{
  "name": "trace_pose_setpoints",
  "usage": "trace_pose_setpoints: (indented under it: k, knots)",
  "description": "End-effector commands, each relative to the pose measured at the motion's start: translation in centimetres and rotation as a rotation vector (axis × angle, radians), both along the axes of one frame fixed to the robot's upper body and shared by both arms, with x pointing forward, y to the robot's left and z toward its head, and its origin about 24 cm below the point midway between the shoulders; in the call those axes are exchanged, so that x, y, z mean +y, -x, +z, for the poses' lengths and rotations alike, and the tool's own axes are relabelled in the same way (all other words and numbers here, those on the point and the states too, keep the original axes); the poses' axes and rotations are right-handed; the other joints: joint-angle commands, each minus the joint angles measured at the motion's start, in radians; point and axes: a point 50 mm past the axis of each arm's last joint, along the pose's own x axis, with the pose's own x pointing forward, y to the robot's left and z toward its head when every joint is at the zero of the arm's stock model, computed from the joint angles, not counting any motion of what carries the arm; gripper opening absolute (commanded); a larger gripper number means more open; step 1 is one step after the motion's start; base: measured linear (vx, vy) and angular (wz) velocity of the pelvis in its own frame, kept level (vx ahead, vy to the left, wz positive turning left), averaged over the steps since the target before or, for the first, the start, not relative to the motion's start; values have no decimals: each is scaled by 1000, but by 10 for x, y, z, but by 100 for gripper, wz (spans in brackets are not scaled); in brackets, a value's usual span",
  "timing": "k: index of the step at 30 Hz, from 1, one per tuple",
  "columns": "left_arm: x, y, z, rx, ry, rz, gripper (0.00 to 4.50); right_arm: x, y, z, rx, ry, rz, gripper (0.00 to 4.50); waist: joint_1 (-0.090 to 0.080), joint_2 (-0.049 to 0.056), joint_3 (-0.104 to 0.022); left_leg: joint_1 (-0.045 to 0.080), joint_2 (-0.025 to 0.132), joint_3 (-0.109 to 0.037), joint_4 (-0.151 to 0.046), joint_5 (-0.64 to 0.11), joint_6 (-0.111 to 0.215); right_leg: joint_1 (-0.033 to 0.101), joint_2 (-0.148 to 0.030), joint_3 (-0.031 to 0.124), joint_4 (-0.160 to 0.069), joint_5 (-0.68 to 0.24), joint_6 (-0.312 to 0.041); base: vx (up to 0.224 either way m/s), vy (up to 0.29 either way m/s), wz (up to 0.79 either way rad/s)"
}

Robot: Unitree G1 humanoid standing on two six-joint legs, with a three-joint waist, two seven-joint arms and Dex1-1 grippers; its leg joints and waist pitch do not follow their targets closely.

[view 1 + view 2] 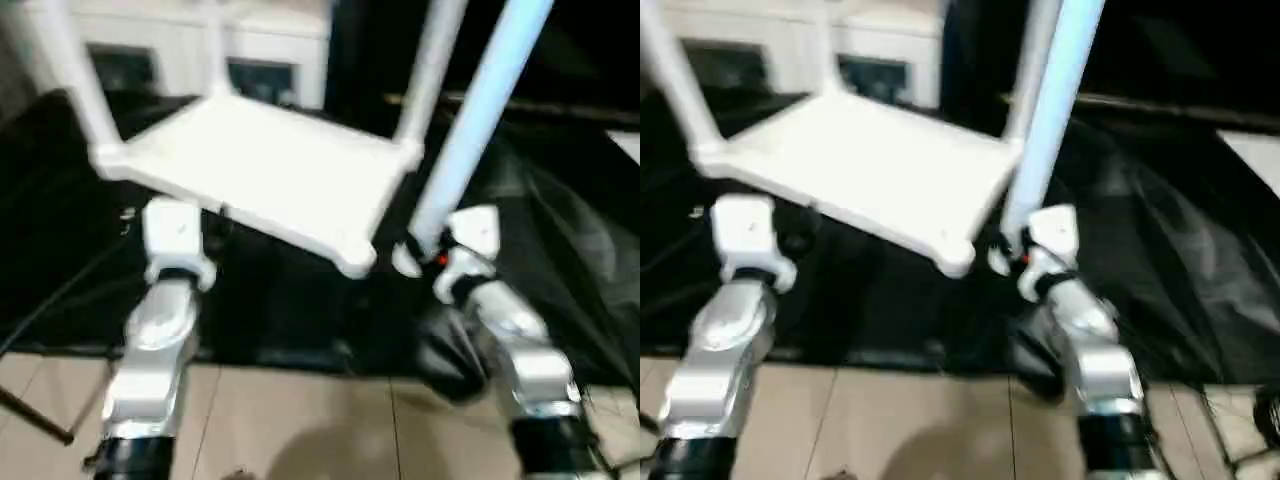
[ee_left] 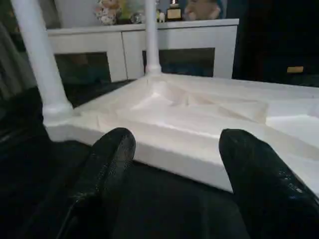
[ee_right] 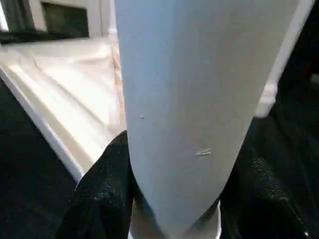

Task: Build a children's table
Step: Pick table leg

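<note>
Table top [image 1: 270, 170] lies upside down on the black cover [image 1: 560, 240], three legs [image 1: 75, 75] standing up from its corner sockets. Left gripper [image 2: 174, 164]: fingers [image 2: 107, 162] apart, empty, just short of the top's near edge. Right gripper [image 3: 174, 199]: fingers [image 3: 102, 194] clamped on the fourth leg [image 1: 480, 110], tilted, its base near the empty near-right socket [image 1: 355, 262].

Home-like living room, white glass-door cabinet [image 2: 149, 52] along the back wall, plush toys [image 2: 107, 10] and small ornaments on its top, beige tiled floor [image 1: 300, 420], black cloth draped over the work table [image 1: 560, 220]
</note>
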Motion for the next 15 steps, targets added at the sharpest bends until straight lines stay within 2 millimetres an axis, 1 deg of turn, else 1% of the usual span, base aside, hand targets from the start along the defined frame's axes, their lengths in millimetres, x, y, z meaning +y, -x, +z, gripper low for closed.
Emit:
trace_pose_setpoints:
  k: [1,2,3,4,5,6,7,8,9,10,11,12,13,14,15]
  knots:
    - [-14,-2,2,2,10,-66,321,-14,2,2,-8,-1,-48,189,-31,-6,-62,41,50,-18,-110,-120,228,-7,-63,59,-109,151,-32,95,-53,9]
    - [-15,-3,1,5,6,-72,321,-15,2,2,-7,-1,-51,189,-17,-16,-65,-10,7,4,-78,-98,218,53,-84,98,-131,88,-90,95,-53,9]
    - [-16,-3,0,9,9,-77,321,-16,3,2,-8,2,-54,189,18,-26,-72,-54,-11,1,-4,-59,179,125,-156,172,-193,-146,-190,121,-69,8]
    - [-17,-4,0,12,8,-85,321,-18,4,1,-6,1,-60,189,39,-21,-88,-113,9,-21,43,18,138,177,-186,197,-190,-111,-280,146,-22,1]
    - [-17,-4,0,13,9,-86,321,-18,4,1,-6,1,-60,189,35,-12,-86,-152,22,-36,46,81,98,185,-166,169,-173,26,-333,146,-22,1]
    - [-18,-4,-1,17,12,-96,321,-19,5,1,-6,2,-58,189,34,0,-90,-157,33,-39,28,126,83,182,-151,144,-162,91,-342,120,7,-3]
    - [-19,-4,-1,18,13,-98,321,-19,5,1,-6,3,-56,189,15,33,-87,-138,48,-34,-57,247,88,146,-68,57,-134,146,-279,137,44,-3]
    - [-19,-4,-2,19,14,-99,321,-19,5,1,-6,4,-55,189,4,58,-90,-90,52,-34,-93,278,100,119,-23,16,-129,117,-211,137,44,-3]
    - [-19,-4,-2,19,15,-100,321,-19,6,1,-4,5,-53,189,-59,81,-99,45,118,-132,-106,306,253,-14,40,-16,-26,5,-89,181,35,1]
    - [-20,-4,-2,21,18,-103,321,-18,6,1,-4,6,-50,189,-71,59,-106,98,180,-178,-108,232,388,-69,1,10,13,-72,-3,152,0,10]
    - [-20,-4,-3,24,27,-109,321,-17,7,1,-3,9,-46,189,-65,65,-91,72,168,-153,-108,213,430,-91,-5,18,35,-32,63,152,0,10]
    - [-20,-4,-3,25,29,-113,321,-17,7,1,-3,10,-45,189,-69,55,-94,73,166,-145,-111,214,443,-96,-13,22,32,0,77,98,-10,7]
    - [-20,-4,-3,25,29,-114,321,-17,7,1,-3,10,-45,189,-65,43,-91,68,142,-121,-110,212,445,-109,-25,38,6,74,76,70,-53,-1]
    - [-20,-4,-3,25,27,-117,321,-17,7,1,-4,11,-45,189,-56,0,-79,7,64,-48,-95,36,353,-43,-52,79,-96,137,6,70,-53,-1]
    - [-21,-5,-2,26,25,-120,321,-18,7,1,-3,11,-45,189,-37,-43,-93,-58,-9,-14,-46,-35,302,43,-64,130,-138,46,-12,51,-92,6]
